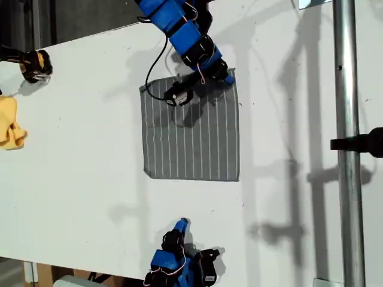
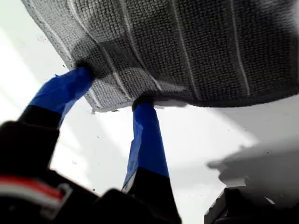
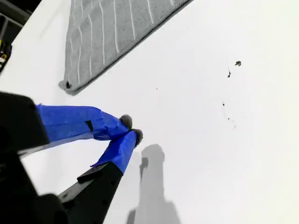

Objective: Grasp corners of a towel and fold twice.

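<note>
The towel (image 1: 191, 134) (nubby grey weave, white stripes) lies flat; my first end effector (image 2: 114, 86) straddles its corner (image 2: 100, 100), my second (image 3: 131, 128) pinched together.

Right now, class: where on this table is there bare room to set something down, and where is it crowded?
Bare: the table between the yellow cloth and the towel, and between towel and pole. Crowded: the towel's far edge under my first gripper.

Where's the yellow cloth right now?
The yellow cloth lies bunched at the exterior view's left edge, on the white table, well clear of the towel at the centre.
</note>
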`<state>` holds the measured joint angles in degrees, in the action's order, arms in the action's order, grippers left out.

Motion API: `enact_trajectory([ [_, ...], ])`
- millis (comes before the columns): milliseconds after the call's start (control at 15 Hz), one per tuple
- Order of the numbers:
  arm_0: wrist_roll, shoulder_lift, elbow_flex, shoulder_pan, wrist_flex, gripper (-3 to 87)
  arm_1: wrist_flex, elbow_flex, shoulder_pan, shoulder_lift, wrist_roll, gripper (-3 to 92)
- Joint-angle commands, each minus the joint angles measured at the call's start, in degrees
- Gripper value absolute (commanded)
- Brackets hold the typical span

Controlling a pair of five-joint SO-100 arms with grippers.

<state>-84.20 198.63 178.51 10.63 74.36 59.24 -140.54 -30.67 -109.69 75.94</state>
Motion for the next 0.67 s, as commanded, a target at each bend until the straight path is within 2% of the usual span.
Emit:
enact_trajectory([
  [0, -0.53, 0.35, 0.09, -0.44, 0.18, -0.8, -0.44, 0.26, 0.44, -1.58, -0.44, 7.3],
  [267, -0.53, 0.35, 0.09, -0.44, 0.18, -0.9, -2.64, 0.26, -0.09, 1.23, -0.62, 0.0],
  [600, -0.97, -0.88, -4.92, -4.48, -3.25, -1.8, -2.64, 1.41, -0.18, 0.53, -0.7, 0.0],
])
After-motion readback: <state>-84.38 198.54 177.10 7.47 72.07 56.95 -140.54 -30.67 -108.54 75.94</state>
